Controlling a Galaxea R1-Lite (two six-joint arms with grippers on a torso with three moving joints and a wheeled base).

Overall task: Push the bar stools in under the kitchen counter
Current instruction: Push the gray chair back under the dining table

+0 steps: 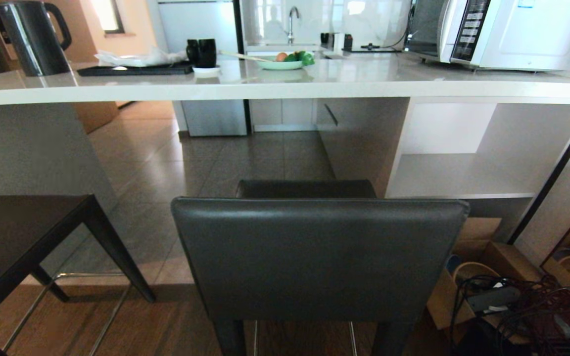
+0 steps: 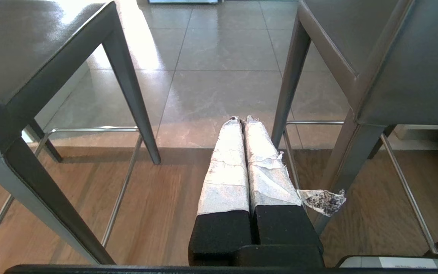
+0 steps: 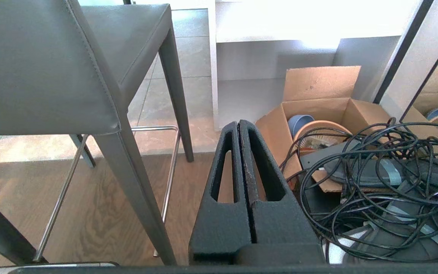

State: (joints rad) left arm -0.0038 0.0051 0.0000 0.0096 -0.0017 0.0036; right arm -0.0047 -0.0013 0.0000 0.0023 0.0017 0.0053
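Note:
One bar stool [image 1: 314, 257] stands right in front of me, its dark grey leather backrest facing me and its seat short of the kitchen counter [image 1: 285, 81]. A second bar stool [image 1: 13, 237] stands at the left, only its dark seat and legs showing. Neither arm appears in the head view. My left gripper [image 2: 240, 120], wrapped in white tape, is shut and empty, hanging low between the two stools [image 2: 386, 64] above the floor. My right gripper [image 3: 239, 123] is shut and empty beside the near stool's leg [image 3: 135, 190].
A cardboard box [image 1: 483, 267] with bowls and a tangle of black cables [image 3: 386, 182] lie on the floor at the right. The white shelf unit [image 1: 463, 173] sits under the counter's right end. A kettle [image 1: 32, 37], mugs, a plate and a microwave [image 1: 502, 32] stand on the counter.

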